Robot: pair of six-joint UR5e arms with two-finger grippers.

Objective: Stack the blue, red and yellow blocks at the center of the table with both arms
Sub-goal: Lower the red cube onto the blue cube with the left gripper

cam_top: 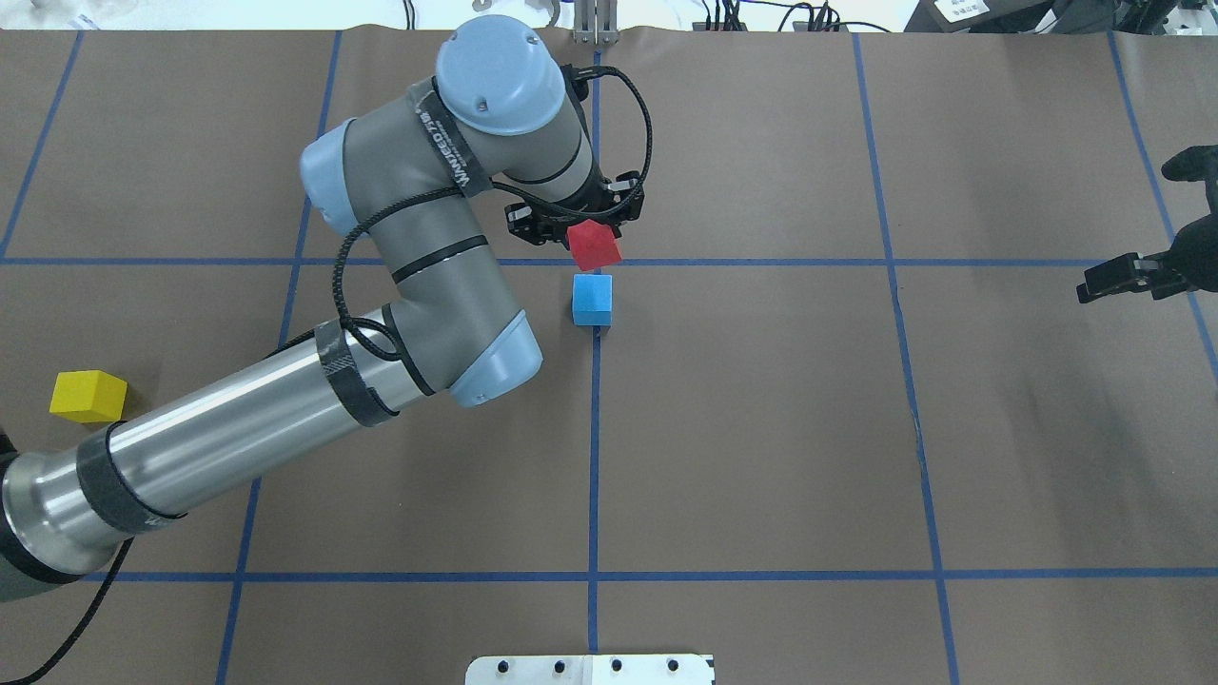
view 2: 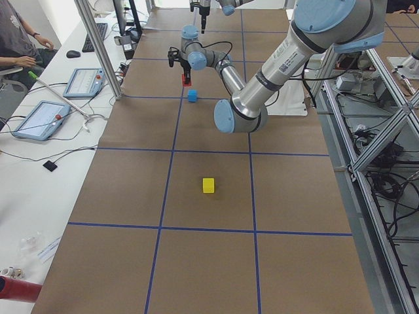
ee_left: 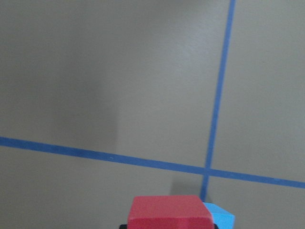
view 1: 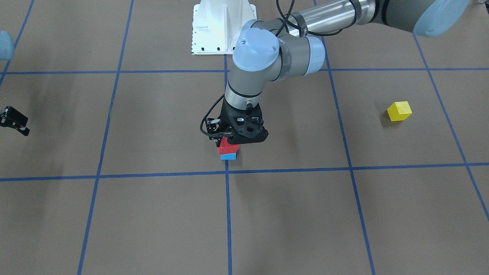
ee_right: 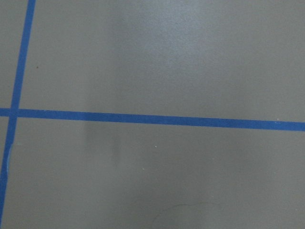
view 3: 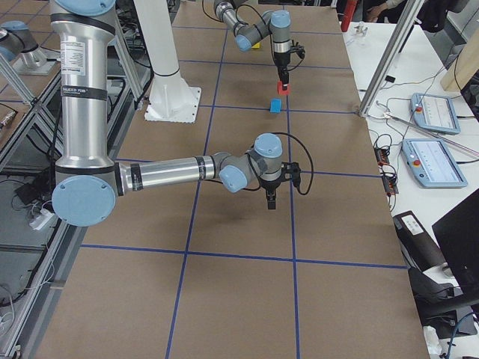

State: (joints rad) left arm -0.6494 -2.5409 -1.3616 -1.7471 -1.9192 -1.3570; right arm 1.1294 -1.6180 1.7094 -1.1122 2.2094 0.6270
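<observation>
Left end effector [cam_top: 586,226], clamped on red block [cam_top: 596,245], hovers over blue block [cam_top: 592,298]; next likely needs squaring up, then lowering.

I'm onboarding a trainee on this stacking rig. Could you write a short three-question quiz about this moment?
1. Multiple choice: which block does the left gripper hold? A) blue B) red C) yellow
2. True or false: the red block already rests on the blue block.
3. Fill in: the yellow block lies on the table on the robot's ____ side.

Key: 1 B. 2 False; both side views show a gap between them. 3 left.
</observation>
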